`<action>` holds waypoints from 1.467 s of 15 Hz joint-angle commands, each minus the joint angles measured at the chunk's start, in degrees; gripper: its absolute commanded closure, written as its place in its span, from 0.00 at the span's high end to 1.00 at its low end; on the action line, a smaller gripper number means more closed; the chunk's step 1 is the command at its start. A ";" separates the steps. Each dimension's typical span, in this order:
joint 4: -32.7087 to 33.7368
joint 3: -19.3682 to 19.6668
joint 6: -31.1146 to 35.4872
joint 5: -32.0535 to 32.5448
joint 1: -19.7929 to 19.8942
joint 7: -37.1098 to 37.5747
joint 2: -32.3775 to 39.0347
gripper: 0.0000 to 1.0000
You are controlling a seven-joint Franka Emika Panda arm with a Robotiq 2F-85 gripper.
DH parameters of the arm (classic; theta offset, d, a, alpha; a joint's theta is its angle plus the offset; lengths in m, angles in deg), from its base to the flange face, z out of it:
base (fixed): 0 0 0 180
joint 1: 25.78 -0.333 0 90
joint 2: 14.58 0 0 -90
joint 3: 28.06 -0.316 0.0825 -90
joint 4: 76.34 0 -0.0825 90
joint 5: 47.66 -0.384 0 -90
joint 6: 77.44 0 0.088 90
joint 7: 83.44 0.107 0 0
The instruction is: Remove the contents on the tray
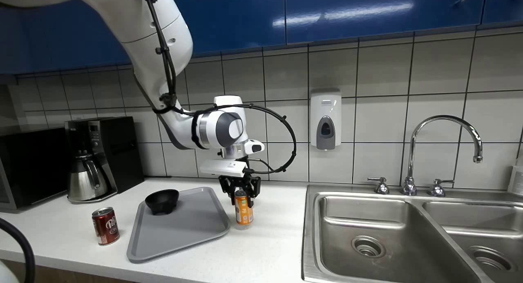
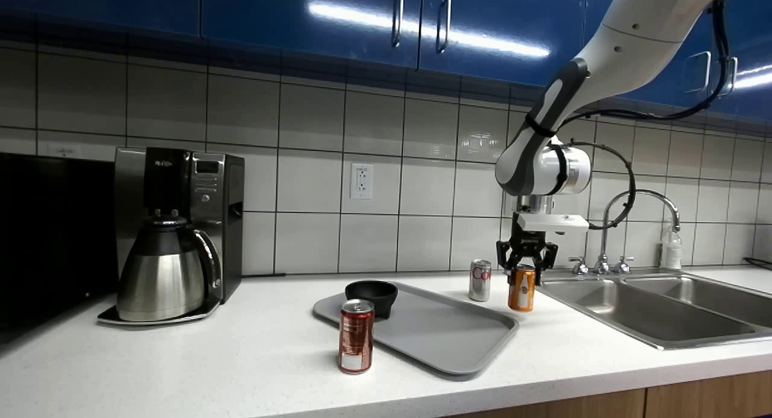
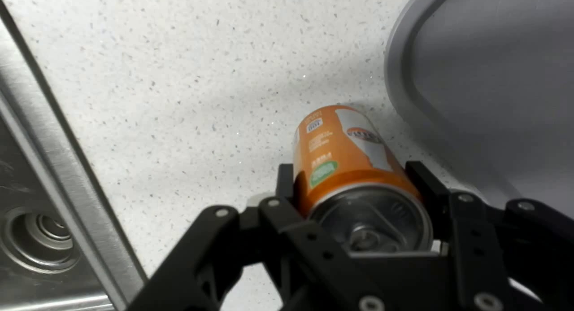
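Upright beside one end of the grey tray [image 1: 184, 230], the orange can [image 1: 244, 212] is clasped by my gripper [image 3: 351, 174], a finger on either side near its top. The can's base is at or just above the counter; I cannot tell which. Standing off the tray on the counter are the dark red can [image 2: 356, 336], at the near side, and the silver-white can [image 2: 480, 280], nearer the wall. Inside the tray, toward its far end from the gripper, sits a small black bowl [image 2: 380, 294]. The wrist view shows a rounded tray corner close to the orange can.
A steel double sink [image 1: 310, 234] with a tall faucet [image 1: 412, 152] lies on the side of the gripper away from the tray. Near the opposite end stands a coffee maker [image 2: 181, 225] with a steel carafe. Blue cabinets [image 2: 313, 20] hang overhead along the tiled wall.
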 commanded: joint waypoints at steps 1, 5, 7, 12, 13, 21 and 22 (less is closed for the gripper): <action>0.58 -0.29 -0.13 -1.48 0.99 -2.07 0.01 0.38; 0.80 -0.29 -0.24 -1.54 1.05 -2.09 0.52 0.38; 0.86 -0.27 -0.26 -1.54 1.06 -2.05 0.72 0.38; 0.75 -0.28 -0.30 -1.76 1.14 -2.00 0.93 0.38; 0.71 -0.27 -0.31 -1.86 1.16 -1.99 0.91 0.88; -0.26 -0.13 0.98 -2.27 0.88 -1.65 -0.93 1.00; -0.82 -0.13 1.76 -2.18 0.77 -1.52 -1.69 1.00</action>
